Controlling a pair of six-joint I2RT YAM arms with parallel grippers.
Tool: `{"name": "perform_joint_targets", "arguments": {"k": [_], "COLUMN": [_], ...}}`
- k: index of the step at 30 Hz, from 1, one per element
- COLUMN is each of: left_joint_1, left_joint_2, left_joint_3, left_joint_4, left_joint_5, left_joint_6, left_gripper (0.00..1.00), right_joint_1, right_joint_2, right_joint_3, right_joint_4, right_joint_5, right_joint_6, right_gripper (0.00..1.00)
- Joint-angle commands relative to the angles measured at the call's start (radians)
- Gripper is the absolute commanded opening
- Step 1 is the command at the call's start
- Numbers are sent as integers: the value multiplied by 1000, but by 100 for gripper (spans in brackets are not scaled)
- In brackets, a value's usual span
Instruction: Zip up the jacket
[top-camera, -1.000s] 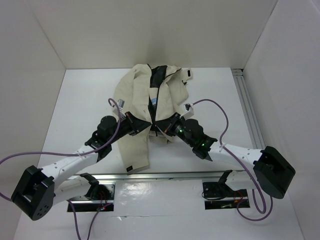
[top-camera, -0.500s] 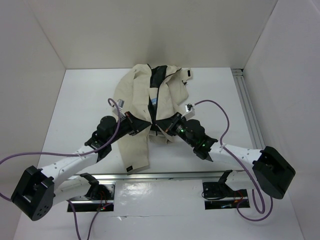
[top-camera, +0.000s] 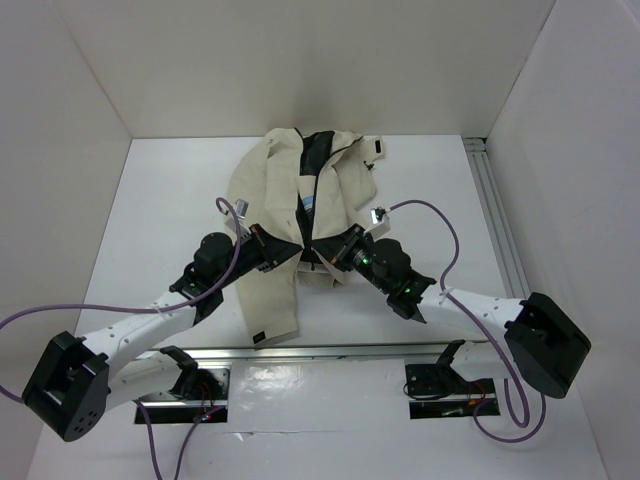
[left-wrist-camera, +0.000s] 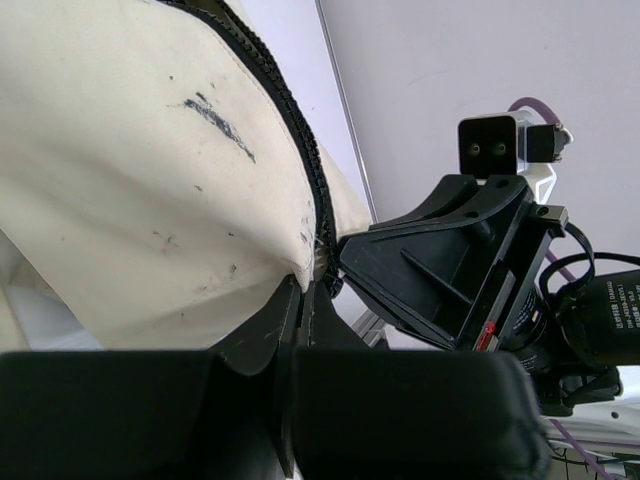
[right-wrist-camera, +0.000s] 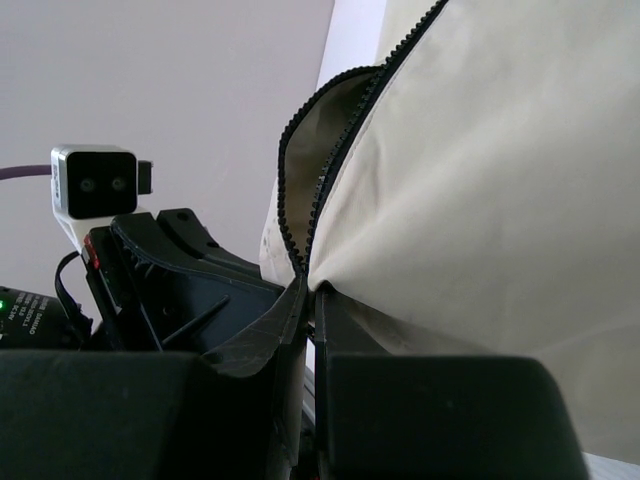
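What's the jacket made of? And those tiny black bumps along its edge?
The jacket looks like woven cloth, maybe cotton. It is matte cream, hangs in soft folds and has a few dark smudges. The zipper teeth look like black plastic. They are small, even bumps with a dull shine, though they could be dark-coated metal.

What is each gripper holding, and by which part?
Both hold the jacket. The left gripper and the right gripper each pinch a front panel at its zipper edge, near the zipper's lower end.
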Motion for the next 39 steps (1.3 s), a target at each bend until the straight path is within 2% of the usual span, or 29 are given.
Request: {"name": "perform_joint_targets", "arguments": {"k": [1,21,39], "left_joint_1": [4,4,4], "left_joint_2": [-16,-36,-18], "left_joint_3": [0,10,-21], "left_joint_4": [80,51,100], "left_joint_5": [5,-14,22], "left_joint_6": [-10,-1,-20], "left_gripper": [0,0,0], "right_joint_1": [-5,-5,-14], "right_joint_2": [-5,-14,15], "right_joint_3": [-1,-28,-7], "right_joint_4": [76,66,96], "right_joint_5": [-4,-4,-15], "right_joint_6": [7,7,7], "right_gripper": [0,0,0]}}
